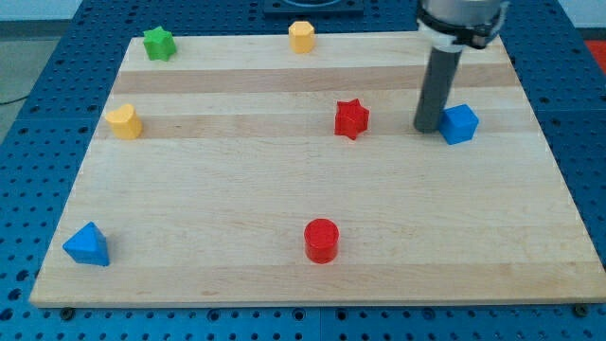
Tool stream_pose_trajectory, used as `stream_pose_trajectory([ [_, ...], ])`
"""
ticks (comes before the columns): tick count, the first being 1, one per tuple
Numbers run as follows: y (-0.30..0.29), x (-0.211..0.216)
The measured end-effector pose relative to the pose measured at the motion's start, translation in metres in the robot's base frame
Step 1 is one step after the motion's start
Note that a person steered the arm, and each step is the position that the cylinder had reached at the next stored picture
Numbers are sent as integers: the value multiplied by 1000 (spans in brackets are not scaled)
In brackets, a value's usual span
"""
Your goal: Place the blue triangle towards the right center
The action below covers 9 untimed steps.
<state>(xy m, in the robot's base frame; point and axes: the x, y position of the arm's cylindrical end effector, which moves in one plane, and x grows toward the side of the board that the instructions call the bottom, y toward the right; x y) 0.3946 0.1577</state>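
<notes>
Blue triangle: sits at near-left corner of the wooden board, well apart from everything else. Small solid block, looks light and rigid; likely slides easily on the smooth wood and may spin if nudged off-centre. No way to grasp it: the arm carries no claw, only a rod, so nothing opens or closes. Best contact, by my judgement, is the block's left face, pushed squarely towards the right.

My tip: far-right area, just left of a blue cube-like block, touching or almost touching it; cannot tell which. Well apart from the triangle, diagonally across the board.

Others: red star left of the tip; red cylinder near centre, roughly on a straight line from triangle to right side, so a possible obstacle. Yellow block at left, green star far left, yellow block at far edge.

Task not yet begun, judging by positions.
</notes>
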Motion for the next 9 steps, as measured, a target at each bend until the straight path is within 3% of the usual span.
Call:
stream_pose_trajectory([
  [1,32,0],
  [2,19,0],
  [3,-43,5],
  [4,-58,56],
  [5,-130,78],
  [8,-387,70],
  [9,-453,98],
])
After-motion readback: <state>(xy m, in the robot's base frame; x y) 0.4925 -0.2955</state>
